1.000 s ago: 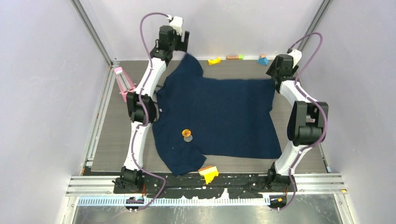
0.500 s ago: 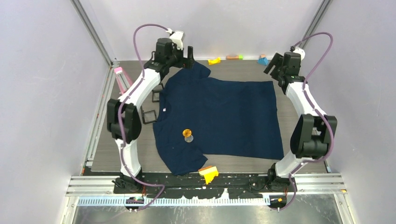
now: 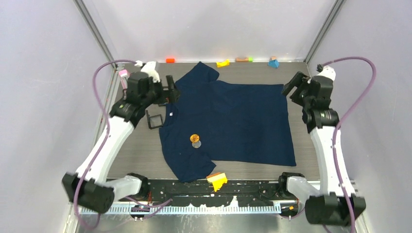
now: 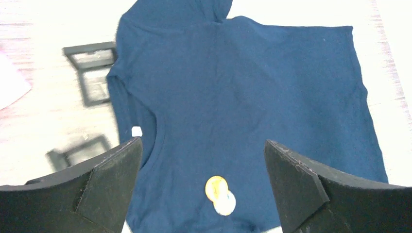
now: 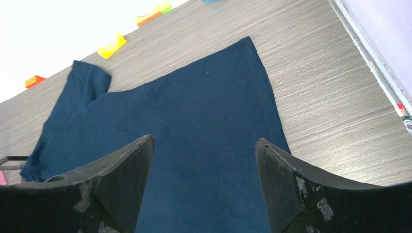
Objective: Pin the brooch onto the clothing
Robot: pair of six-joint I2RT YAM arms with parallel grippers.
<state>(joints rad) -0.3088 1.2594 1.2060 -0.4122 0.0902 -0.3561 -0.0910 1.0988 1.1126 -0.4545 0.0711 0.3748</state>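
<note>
The dark navy T-shirt (image 3: 233,116) lies spread flat on the table, with its white neck label (image 3: 170,112) at the left. The brooch (image 3: 195,139) lies on the shirt near its front left, the orange-gold face beside the pale round back part. It also shows in the left wrist view (image 4: 216,188), low between my fingers. My left gripper (image 3: 171,89) is open and empty above the shirt's left shoulder (image 4: 202,142). My right gripper (image 3: 293,85) is open and empty above the shirt's far right corner (image 5: 204,140). The shirt shows in both wrist views (image 4: 243,97) (image 5: 194,126).
Black square frames (image 3: 155,119) lie left of the shirt. A pink object (image 3: 124,74) is at the far left. A yellow wedge block (image 3: 217,180) sits at the front edge. Small blocks line the back wall: orange (image 3: 170,60), yellow (image 3: 222,63), blue (image 3: 273,62).
Both arms have swung back and outward from the shirt's far corners. The far sleeve that the left gripper held up now lies flat. The brooch has not moved.
</note>
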